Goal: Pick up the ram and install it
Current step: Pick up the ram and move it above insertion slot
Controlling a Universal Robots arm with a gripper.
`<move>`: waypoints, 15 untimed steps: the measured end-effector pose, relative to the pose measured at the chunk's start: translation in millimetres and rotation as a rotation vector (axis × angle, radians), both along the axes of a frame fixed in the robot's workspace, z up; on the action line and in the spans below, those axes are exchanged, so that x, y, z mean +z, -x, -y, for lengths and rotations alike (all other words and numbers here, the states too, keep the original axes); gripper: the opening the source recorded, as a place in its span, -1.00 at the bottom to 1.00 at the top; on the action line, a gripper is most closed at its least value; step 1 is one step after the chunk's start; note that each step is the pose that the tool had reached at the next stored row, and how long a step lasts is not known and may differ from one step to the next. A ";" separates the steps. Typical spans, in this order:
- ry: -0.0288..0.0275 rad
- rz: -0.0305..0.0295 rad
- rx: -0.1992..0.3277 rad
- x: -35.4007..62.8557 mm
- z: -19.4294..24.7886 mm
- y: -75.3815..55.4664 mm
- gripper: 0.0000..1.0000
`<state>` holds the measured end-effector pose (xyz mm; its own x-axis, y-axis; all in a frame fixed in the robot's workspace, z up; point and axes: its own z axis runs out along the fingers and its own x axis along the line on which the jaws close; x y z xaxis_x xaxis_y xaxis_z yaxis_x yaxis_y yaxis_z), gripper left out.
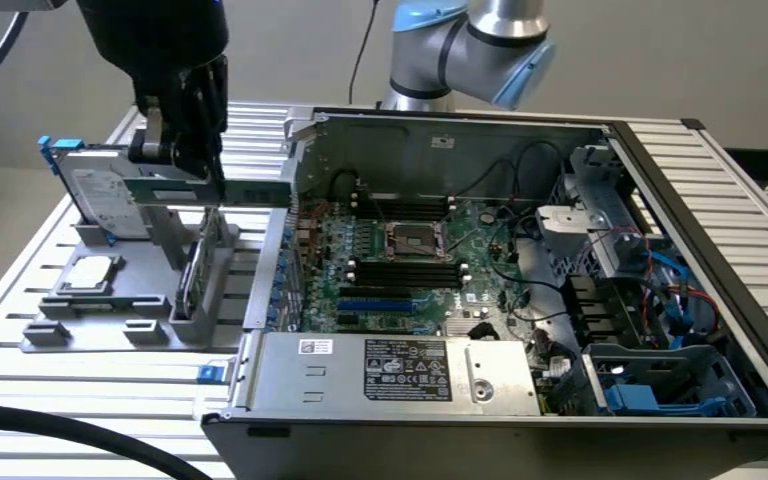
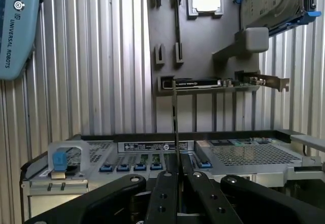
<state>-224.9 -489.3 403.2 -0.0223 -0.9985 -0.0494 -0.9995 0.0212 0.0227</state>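
Note:
The ram [image 1: 244,191] is a thin dark-green stick held level in the air, with my gripper [image 1: 187,170] shut on it. It hangs above the grey holder plate [image 1: 104,305], just off the exterior view's left wall of the open computer case [image 1: 704,200]. In the wrist view the ram [image 2: 175,117] is seen edge-on, sticking out from between my closed fingers [image 2: 162,193] of the gripper [image 2: 176,178]. The motherboard's black memory slots [image 1: 407,271] lie inside the case beside the processor socket [image 1: 411,240].
On the holder plate sit a silver hard drive with a blue bracket [image 1: 101,195], a small square chip [image 1: 91,272] and an upright card [image 1: 200,270]. The power supply box [image 1: 398,372] fills the exterior view's left part of the case's near side. A black hose [image 1: 77,430] crosses the slatted table's near corner.

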 end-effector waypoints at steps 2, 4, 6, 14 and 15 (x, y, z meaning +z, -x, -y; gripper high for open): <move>0.0004 0.0000 0.000 0.0 -1.7 -9.2 -0.73; 0.0009 0.0000 0.000 0.0 -3.6 -18.0 -0.73; 0.0016 0.0000 0.000 0.0 -5.6 -26.8 -0.73; 0.0055 -0.0001 0.000 -0.3 -15.3 -62.7 -0.73; 0.0062 0.0000 0.000 -0.4 -16.8 -67.5 -0.73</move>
<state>-157.4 -472.5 402.8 -0.0222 -0.9988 -0.0433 -0.9995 0.0212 0.0226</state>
